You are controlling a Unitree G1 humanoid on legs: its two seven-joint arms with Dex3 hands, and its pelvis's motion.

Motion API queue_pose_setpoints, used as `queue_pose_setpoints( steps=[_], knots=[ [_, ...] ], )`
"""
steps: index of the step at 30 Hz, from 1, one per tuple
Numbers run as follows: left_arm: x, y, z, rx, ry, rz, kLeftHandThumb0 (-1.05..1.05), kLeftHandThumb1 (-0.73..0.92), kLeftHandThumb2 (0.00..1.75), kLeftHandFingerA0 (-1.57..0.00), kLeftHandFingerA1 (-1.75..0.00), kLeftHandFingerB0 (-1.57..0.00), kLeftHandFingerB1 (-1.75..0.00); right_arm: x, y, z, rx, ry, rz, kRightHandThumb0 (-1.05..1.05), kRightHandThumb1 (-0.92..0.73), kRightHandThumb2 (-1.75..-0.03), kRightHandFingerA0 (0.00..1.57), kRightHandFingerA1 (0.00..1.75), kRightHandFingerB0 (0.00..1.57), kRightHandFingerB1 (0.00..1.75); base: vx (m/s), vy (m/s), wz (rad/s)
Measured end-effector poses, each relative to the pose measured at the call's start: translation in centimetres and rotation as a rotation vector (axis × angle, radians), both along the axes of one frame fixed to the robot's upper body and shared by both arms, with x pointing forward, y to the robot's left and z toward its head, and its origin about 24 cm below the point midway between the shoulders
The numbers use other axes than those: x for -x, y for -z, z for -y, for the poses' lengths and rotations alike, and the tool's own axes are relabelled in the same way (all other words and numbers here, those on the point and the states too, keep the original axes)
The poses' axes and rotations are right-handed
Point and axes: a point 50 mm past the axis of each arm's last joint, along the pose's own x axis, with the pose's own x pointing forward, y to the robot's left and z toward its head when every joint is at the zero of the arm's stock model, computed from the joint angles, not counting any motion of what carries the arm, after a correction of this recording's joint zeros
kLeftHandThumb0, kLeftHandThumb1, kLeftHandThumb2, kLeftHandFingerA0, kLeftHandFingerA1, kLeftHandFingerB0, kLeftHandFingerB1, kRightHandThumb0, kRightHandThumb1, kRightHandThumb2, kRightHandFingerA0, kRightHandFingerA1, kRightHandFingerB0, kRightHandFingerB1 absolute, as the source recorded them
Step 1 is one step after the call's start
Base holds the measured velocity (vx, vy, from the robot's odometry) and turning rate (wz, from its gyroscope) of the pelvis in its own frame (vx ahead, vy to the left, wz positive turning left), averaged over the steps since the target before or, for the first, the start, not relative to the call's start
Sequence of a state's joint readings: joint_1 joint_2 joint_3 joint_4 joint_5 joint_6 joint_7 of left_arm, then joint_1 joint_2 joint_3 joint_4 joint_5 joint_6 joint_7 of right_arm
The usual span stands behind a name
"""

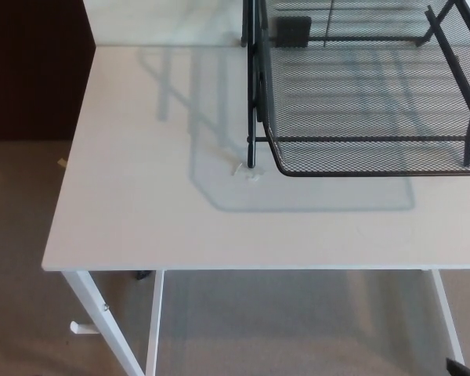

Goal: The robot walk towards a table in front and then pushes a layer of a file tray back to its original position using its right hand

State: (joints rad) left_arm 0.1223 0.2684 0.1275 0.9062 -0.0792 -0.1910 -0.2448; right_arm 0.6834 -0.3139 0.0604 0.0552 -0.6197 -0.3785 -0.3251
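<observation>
You are looking down at a white tabletop (141, 204). It fills most of the view. On it, up at the top right, stands a black wire file tray (360, 86). The tray is made of fine black mesh with thin black bars around it.

One layer of the file tray (376, 157) sticks out toward you. Its rounded front edge hangs over the tabletop, out past the black upright post (251, 149) at the tray's left front corner. That post stands on the tabletop, and a small pale bit (247, 171) lies right beside its foot. You cannot tell what the bit is.

A small dark block (293, 31) sits at the back of the tray, near the top of the view. You can read no words, labels or brand names anywhere.

The tray throws a gray shadow onto the tabletop, in front of it and to its left.

A tiny dark shape (457, 367) shows at the bottom right corner. It is a fingertip of the right robot hand. You cannot see more of either robot hand, so you cannot tell how open they are or if they hold anything.

Under the tabletop you see white table legs (102, 321) and tan carpet (23, 258). A dark area (31, 70) lies at the top left.
</observation>
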Motion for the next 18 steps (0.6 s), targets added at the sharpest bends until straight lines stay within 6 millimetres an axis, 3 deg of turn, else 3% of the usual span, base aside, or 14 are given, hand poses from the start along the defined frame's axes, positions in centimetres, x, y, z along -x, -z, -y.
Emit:
queue_pose_setpoints(
  steps=[4,5,6,8,9,10,13,14,18],
  knots=[
    [0.0,0.0,0.0,0.0,0.0,0.0,-0.03,0.44,0.87,-0.45,-0.63,-0.23,-0.51,0.2,0.9,0.7,-0.052,0.063,-0.057,-0.52,-0.66,-0.62,0.05,0.32,0.05,0.24,0.0,0.0,0.0],
    [0.0,0.0,0.0,0.0,0.0,0.0,-0.04,0.44,0.87,-0.43,-0.62,-0.22,-0.51,0.2,1.1,0.8,-0.063,0.075,-0.065,-0.54,-0.48,-0.85,0.0,0.38,0.0,0.32,0.0,0.0,0.0],
    [0.0,0.0,0.0,0.0,0.0,0.0,-0.06,0.61,0.57,-0.5,-0.46,-0.35,-0.37,0.2,1.2,1.0,-0.077,0.089,-0.075,-0.53,-0.48,-0.85,0.0,0.38,0.0,0.32,0.0,0.0,0.0],
    [0.0,0.0,0.0,0.0,0.0,0.0,-0.05,0.61,0.57,-0.5,-0.46,-0.36,-0.37,0.2,1.5,1.1,-0.103,0.109,-0.092,-0.54,-0.48,-0.85,0.0,0.39,0.0,0.32,0.0,0.0,0.0],
    [0.0,0.0,0.0,0.0,0.0,0.0,-0.06,0.61,0.57,-0.49,-0.46,-0.35,-0.37,0.1,1.6,1.3,-0.12,0.119,-0.102,-0.53,-0.66,-0.64,0.04,0.32,0.06,0.22,0.0,0.0,0.0],
    [0.0,0.0,0.0,0.0,0.0,0.0,-0.07,0.61,0.57,-0.49,-0.46,-0.35,-0.37,0.0,1.7,1.4,-0.13,0.125,-0.108,-0.55,-0.48,-0.84,0.0,0.37,0.0,0.3,0.0,0.0,0.0],
    [0.0,0.0,0.0,0.0,0.0,0.0,-0.06,0.61,0.57,-0.49,-0.46,-0.35,-0.37,0.0,2.0,1.7,-0.17,0.15,-0.131,-0.55,-0.49,-0.84,0.0,0.35,0.0,0.28,0.0,0.0,0.0],
    [0.1,0.0,0.0,0.0,0.0,-0.001,-0.03,0.43,0.87,-0.45,-0.62,-0.23,-0.51,0.0,2.0,1.9,-0.183,0.159,-0.139,-0.55,-0.49,-0.85,0.0,0.37,0.0,0.3,0.0,0.0,0.0],
    [0.2,0.1,0.0,0.0,-0.001,-0.005,-0.05,0.43,0.86,-0.43,-0.61,-0.23,-0.51,0.2,2.3,2.4,-0.236,0.187,-0.172,-0.55,-0.48,-0.84,0.0,0.37,0.0,0.3,0.0,0.0,0.0]
  ],
)
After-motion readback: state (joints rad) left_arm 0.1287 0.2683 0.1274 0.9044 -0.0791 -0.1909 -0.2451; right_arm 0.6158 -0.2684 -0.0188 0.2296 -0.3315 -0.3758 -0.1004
